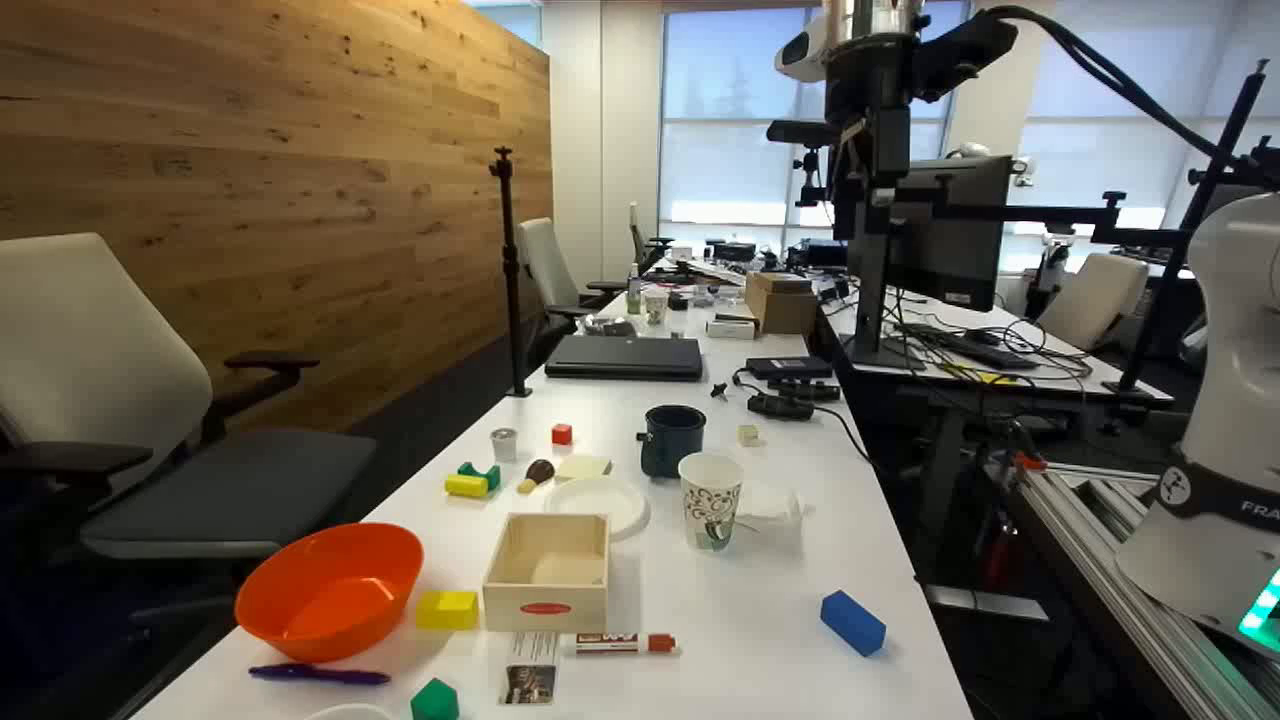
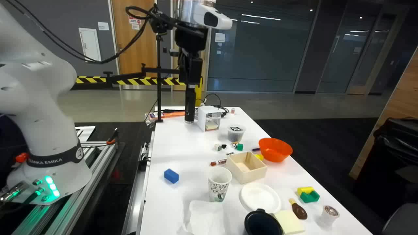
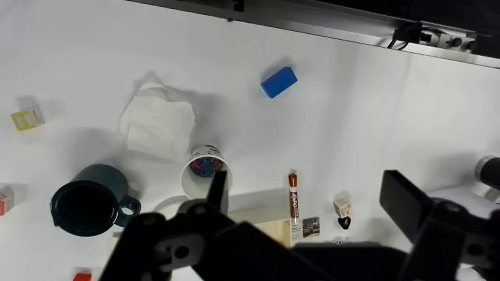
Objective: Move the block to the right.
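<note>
A long white counter [image 1: 740,650] runs lengthwise through the scene. A white robot arm [image 2: 39,91] stands beside one of its long edges. The arm's gripper [image 3: 304,185] hangs well above the surface, fingers spread wide apart, holding nothing. An orange bowl [image 2: 276,155] sits near the opposite long edge. Next inward stands a wooden box [image 1: 546,590], and closer to the robot-side edge a paper cup [image 1: 711,510] stands upright. A blue block [image 3: 279,82] lies flat near the robot-side edge, slanted to that edge and apart from the cup; it is most likely the block meant.

The step in hand appears to be the approach, with the block not yet gripped. The next move probably calls for shifting toward the robot-side edge, turning so the fingers straddle the block's narrow width, lowering, then squeezing. Whose right is meant is not told, so the direction of travel cannot be settled.
</note>
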{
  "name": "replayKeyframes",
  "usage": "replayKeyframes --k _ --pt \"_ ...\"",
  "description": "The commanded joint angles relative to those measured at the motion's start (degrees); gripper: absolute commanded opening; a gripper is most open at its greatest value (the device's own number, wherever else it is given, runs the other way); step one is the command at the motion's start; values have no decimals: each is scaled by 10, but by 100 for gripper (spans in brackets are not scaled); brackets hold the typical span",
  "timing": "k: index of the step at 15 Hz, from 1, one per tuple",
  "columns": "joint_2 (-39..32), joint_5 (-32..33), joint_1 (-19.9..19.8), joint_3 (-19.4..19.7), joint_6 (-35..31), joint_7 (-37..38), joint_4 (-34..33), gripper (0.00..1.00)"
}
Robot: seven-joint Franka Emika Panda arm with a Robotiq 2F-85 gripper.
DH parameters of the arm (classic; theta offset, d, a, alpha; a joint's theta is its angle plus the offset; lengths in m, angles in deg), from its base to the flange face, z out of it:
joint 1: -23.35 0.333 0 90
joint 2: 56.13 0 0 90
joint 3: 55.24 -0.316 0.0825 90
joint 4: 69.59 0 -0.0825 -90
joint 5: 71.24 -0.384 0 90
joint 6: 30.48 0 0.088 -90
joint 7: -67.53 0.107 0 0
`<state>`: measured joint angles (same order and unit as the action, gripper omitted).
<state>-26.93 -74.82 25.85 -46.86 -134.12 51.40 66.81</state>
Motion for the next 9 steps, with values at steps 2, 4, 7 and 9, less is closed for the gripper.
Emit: replayKeyframes --k 2,4,7,9 --pt "-1 -4 -9 -8 2 -3 -1 100" --pt "-1 -4 -9 -8 2 -3 -1 100" --pt "-1 -4 -9 -8 2 -3 -1 100" --pt "-36 -15 -14 -7 -29 19 -19 100"
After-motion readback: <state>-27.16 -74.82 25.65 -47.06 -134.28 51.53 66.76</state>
